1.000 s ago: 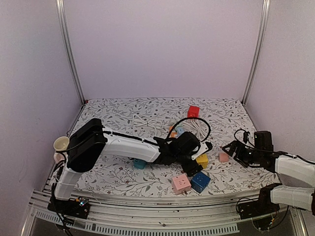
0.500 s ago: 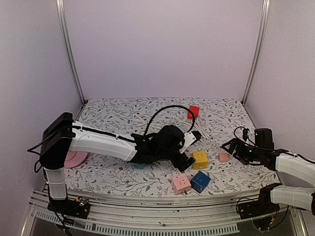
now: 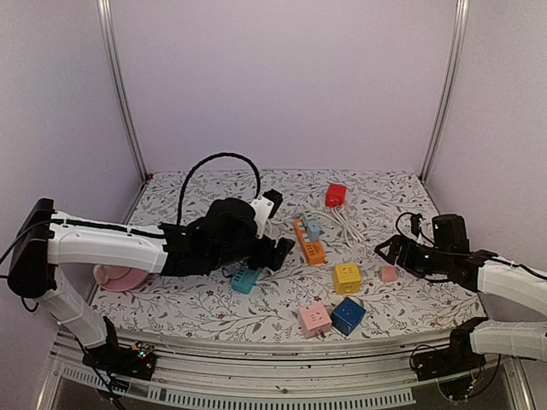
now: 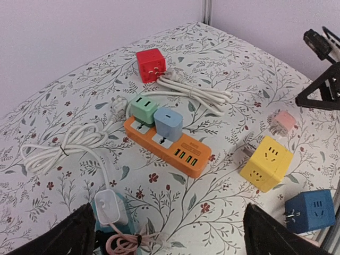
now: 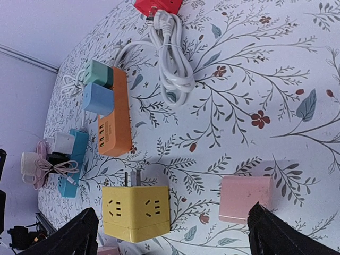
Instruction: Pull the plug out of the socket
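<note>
Blue plug (image 4: 168, 123) in orange pwr strip (image 4: 182, 148)

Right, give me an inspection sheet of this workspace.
Surface: floral cloth, lying flat.
Job's things: orange power strip with a green plug and a blue plug seated in it.
Clutter: red cube, yellow cube, blue cube, pink cube, small pink adapter, teal strip, pink plate.
Grippers: left gripper open, empty, near the teal strip; right gripper open, empty, near the small pink adapter.
Cables: white cable bundled by the red cube; black cable arching over the left arm.
Surroundings: plain walls, metal posts.
</note>
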